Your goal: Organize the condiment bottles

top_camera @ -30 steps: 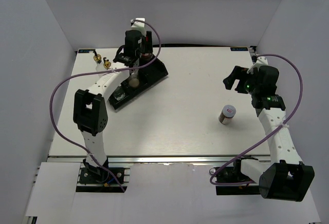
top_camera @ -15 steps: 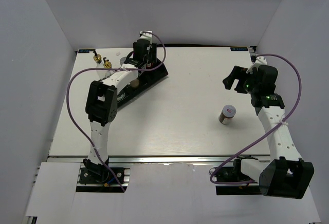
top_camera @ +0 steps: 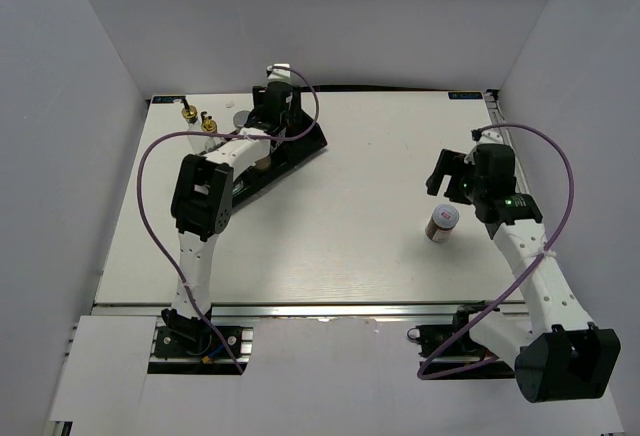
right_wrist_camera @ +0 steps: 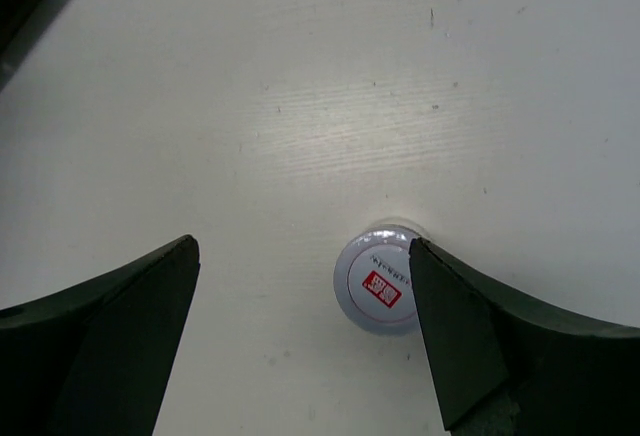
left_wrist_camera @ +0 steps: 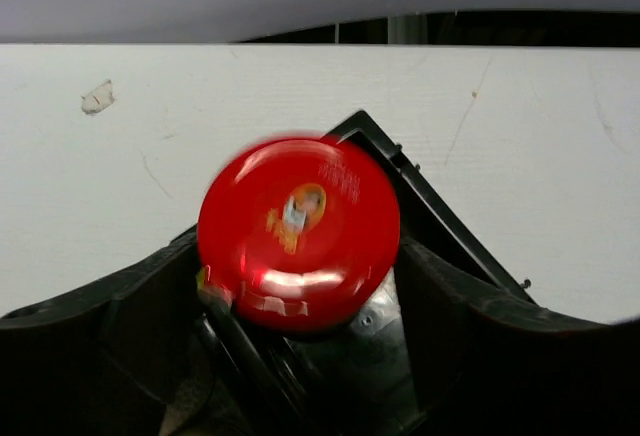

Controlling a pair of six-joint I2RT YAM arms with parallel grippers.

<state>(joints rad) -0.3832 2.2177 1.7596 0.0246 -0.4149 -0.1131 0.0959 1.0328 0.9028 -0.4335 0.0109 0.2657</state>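
The red-lidded dark jar (left_wrist_camera: 298, 231) stands in the far end of the black tray (top_camera: 310, 142), between the wide-apart fingers of my left gripper (top_camera: 277, 106); its lid is blurred. The silver-lidded brown jar (top_camera: 441, 223) stands alone on the right of the table. My right gripper (top_camera: 448, 178) hovers open just beyond it, and in the right wrist view the jar (right_wrist_camera: 378, 278) sits by the right finger (right_wrist_camera: 470, 336). Two clear bottles with gold spouts (top_camera: 187, 111) (top_camera: 208, 123) stand at the far left. Two more containers (top_camera: 262, 163) (top_camera: 237, 185) sit in the tray, partly hidden by my arm.
The tray lies diagonally at the far left-centre, and its corner (left_wrist_camera: 400, 171) shows in the left wrist view. A small round silver cap (top_camera: 240, 116) sits beside the tray near the gold-spouted bottles. White walls close in the table on three sides.
My left gripper moved down to the tray's far end with the red-lidded jar. My right gripper shifted left and nearer, over the brown jar.
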